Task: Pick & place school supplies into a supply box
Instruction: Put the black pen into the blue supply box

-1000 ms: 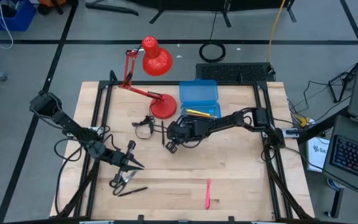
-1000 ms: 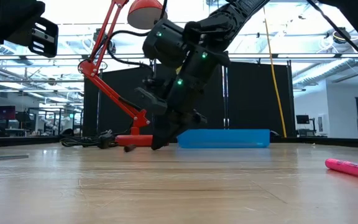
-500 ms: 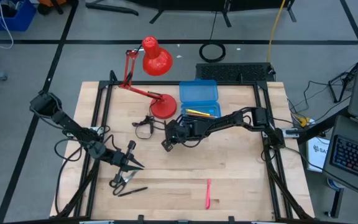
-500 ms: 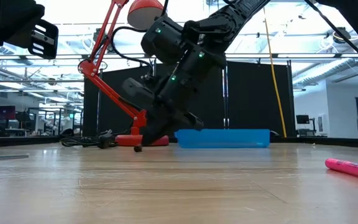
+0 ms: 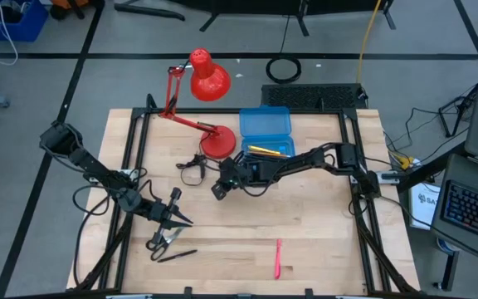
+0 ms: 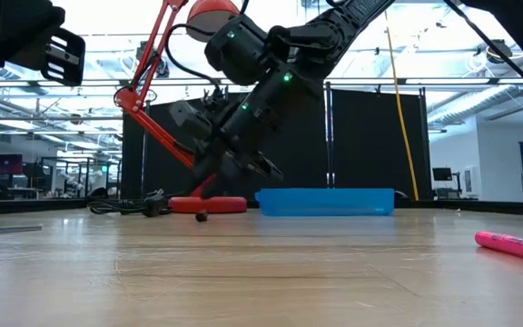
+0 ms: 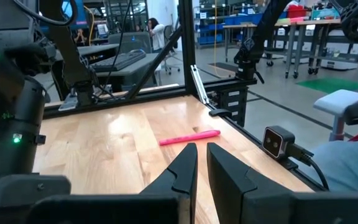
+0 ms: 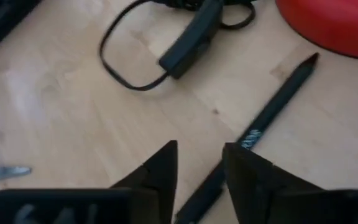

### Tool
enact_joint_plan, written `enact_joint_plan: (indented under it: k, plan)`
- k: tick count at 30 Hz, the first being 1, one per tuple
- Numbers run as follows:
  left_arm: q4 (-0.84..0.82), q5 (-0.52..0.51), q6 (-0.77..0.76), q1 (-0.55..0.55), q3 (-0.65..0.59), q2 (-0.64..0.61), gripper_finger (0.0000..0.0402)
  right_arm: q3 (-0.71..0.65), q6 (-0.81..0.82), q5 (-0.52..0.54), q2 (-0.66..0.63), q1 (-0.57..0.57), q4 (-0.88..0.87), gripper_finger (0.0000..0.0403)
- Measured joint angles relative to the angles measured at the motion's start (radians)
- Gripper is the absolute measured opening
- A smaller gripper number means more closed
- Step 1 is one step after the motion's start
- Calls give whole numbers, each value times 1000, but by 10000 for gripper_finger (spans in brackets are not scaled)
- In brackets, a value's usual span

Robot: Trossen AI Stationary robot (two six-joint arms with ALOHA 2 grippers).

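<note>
My right gripper hovers open just in front of the red lamp's base, slanting down over a thin black pen. The pen lies flat on the table, and its near end runs under the gap between the fingers. In the low view the fingers are clear of the tabletop. The blue supply box stands open at the far middle with an orange-yellow stick inside. My left gripper waits level at the near left with a narrow gap and nothing in it. Near it lie scissors and another black pen. A pink pen lies at the near middle.
The red desk lamp leans over the table's far left, with its base beside the box. A black cord with a small switch loops on the wood just left of the pen. Black frame rails run along the table's left and right edges.
My right gripper has tipped its fingers up off the tabletop, rolled a little and drifted slightly toward the table's left. In the low view the fingertips came down to one point on the wood. They now stand apart and raised.
</note>
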Motion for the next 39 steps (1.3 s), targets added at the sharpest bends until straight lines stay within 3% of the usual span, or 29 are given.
enact_joint_plan:
  k: [7, 24, 35, 39]
  plan:
    - [1, 0, 0, 0, 0, 0, 42, 1, -6, 53, 1, -6, -48, 141]
    - [-4, 3, 7, 0, 0, 0, 42, 57, -31, 19, 97, -14, -9, 139]
    - [-3, 3, 6, 0, 0, 0, 42, 59, -66, -35, 95, -6, -92, 60]
    - [-3, 3, 5, 0, 0, 0, 42, 58, -94, -102, 95, 2, -102, 25]
